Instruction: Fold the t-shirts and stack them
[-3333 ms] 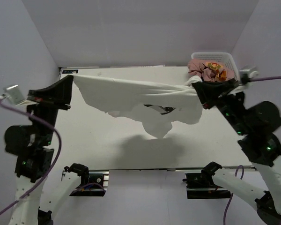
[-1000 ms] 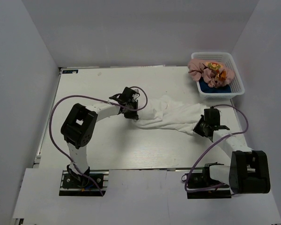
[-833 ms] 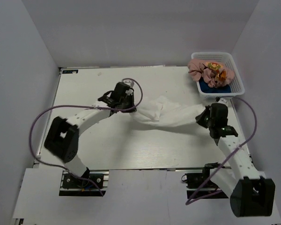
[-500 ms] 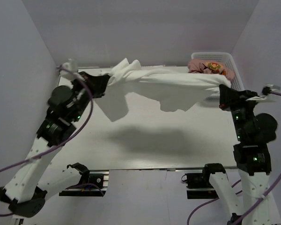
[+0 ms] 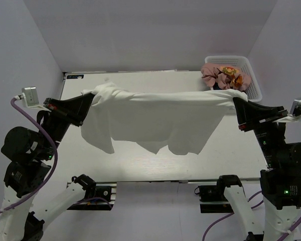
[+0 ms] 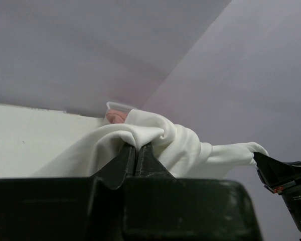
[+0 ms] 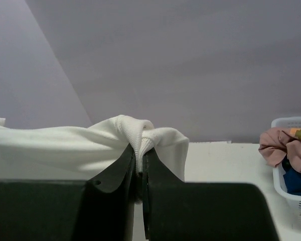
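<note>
From the top camera, the white t-shirt [image 5: 155, 118] hangs in the air above the table [image 5: 140, 163], stretched sideways between the two raised arms. The left gripper [image 5: 89, 102] pinches its left upper corner and the right gripper [image 5: 237, 107] its right upper corner. The top edge runs nearly level between them. The cloth below hangs in an uneven curtain with a longer flap on the left and a ragged lower hem, casting a shadow on the table. The basket [image 5: 252, 80] stands at the far right corner of the table. The pink t-shirt [image 5: 214, 74] lies crumpled in it, its yellow-orange print [image 5: 231, 72] facing up. From here I cannot make out the navy t-shirt.

At the left wrist, the left gripper [image 6: 136, 152] has its jaws pressed together on a bunched fold of the white t-shirt [image 6: 163, 138]. The cloth runs away to the right, where it meets the dark tip of the right gripper [image 6: 263, 163]. A bit of the pink t-shirt [image 6: 116, 116] and the basket rim [image 6: 118, 106] peek over the fold.

At the right wrist, the right gripper [image 7: 139, 153] is likewise closed on the white t-shirt [image 7: 60, 145], pinching a ribbed edge, and the cloth stretches off to the left. At the right edge the basket [image 7: 297, 202] holds the pink t-shirt [image 7: 281, 148], which lies on top of the navy t-shirt [image 7: 297, 183].
</note>
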You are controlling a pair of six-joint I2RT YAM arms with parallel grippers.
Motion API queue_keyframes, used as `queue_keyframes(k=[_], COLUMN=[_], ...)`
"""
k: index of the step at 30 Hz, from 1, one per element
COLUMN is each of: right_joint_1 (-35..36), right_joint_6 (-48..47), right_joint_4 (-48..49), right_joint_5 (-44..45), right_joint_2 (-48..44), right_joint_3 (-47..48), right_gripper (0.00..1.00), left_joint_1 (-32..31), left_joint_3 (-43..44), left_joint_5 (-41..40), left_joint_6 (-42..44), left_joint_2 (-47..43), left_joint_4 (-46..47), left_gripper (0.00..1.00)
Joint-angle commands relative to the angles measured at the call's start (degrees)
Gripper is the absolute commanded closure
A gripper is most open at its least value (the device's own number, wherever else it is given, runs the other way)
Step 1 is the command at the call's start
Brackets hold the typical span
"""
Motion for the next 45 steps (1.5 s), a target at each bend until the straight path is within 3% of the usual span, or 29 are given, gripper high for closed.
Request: queue_keyframes(k=[1,7,9,12,15,17,18,19,20,21,23,26,29,33,38,42,45], right_joint_1=[-0.91,-0.82,-0.99,-0.91,-0.82,-0.91,-0.82,-0.56,-0.47,-0.64,-0.03,1.11,2.78,5.59,10.25,14.55,17.10], right_joint_6=[-0.80,2.80,4.64,6.58,5.80,3.96,0.81,-0.09,-0.70,-1.84,-2.12,-2.47,-2.29,-1.50,-1.59,-1.33,-0.28], right_joint_4=[-1.61,1.45,3.47,15.04,21.23,21.85,18.02,16.77,13.88,13.07,13.94,13.42,10.87,7.54,0.43,-1.53,-1.88], right_joint_5=[4.78,6.72,5.50,1.81,1.62,1.36,1.88,2.15,2.15,2.24,1.80,3.55,6.02,8.91,10.41,12.07,13.22], right_joint_2=[-0.65,3.47,9.61,18.67,32.87,43.13,45.29,47.14,48.73,50.83,49.72,45.94,40.76,32.33,25.81,26.33,27.03], right_joint_3=[1.59,-9.73,-15.35,-23.87,-25.57,-23.56,-17.81,-16.10,-14.60,-12.58,-13.17,-16.33,-20.64,-26.97,-32.06,-35.32,-37.95], right_gripper=[1.00,1.00,1.00,1.00,1.00,1.00,0.97,0.56,0.29,0.10,0.10,0.10,0.10,0.10,0.10,0.10,0.10], left_joint_1=[1.29,1.29,1.29,3.12,6.11,9.35,10.15,10.16,10.86,10.87,10.87,10.87,10.87,10.87,10.16,10.16,10.16], left_joint_3=[1.98,-2.94,-2.94,-2.41,-1.80,1.79,3.81,10.35,14.86,19.16,27.10,22.48,9.76,-17.18,-38.76,-45.82,-47.06], left_joint_5=[-5.46,-6.94,-8.97,-8.98,-10.64,-3.50,-2.31,-1.78,-1.77,-1.77,-4.66,-4.67,-5.20,-6.87,-8.18,-10.12,-11.44], left_joint_6=[-0.60,0.10,0.63,0.63,0.02,2.38,5.09,6.16,7.04,7.66,8.37,8.37,5.48,-2.60,-14.63,-17.74,-15.90], left_joint_2=[-1.35,6.09,16.01,32.88,49.37,55.83,58.73,64.68,67.52,70.08,73.69,70.91,61.69,46.31,30.42,21.62,19.83], left_joint_4=[-2.12,-2.13,-3.35,-3.89,-3.19,1.70,2.87,2.88,-2.08,-5.00,-10.10,-10.13,-10.13,-10.91,-14.69,-14.18,-10.84], left_gripper=[1.00,1.00,1.00,1.00,1.00,1.00,0.72,0.57,0.46,0.29,0.00,0.00,0.00,0.00,0.00,0.00,0.07])
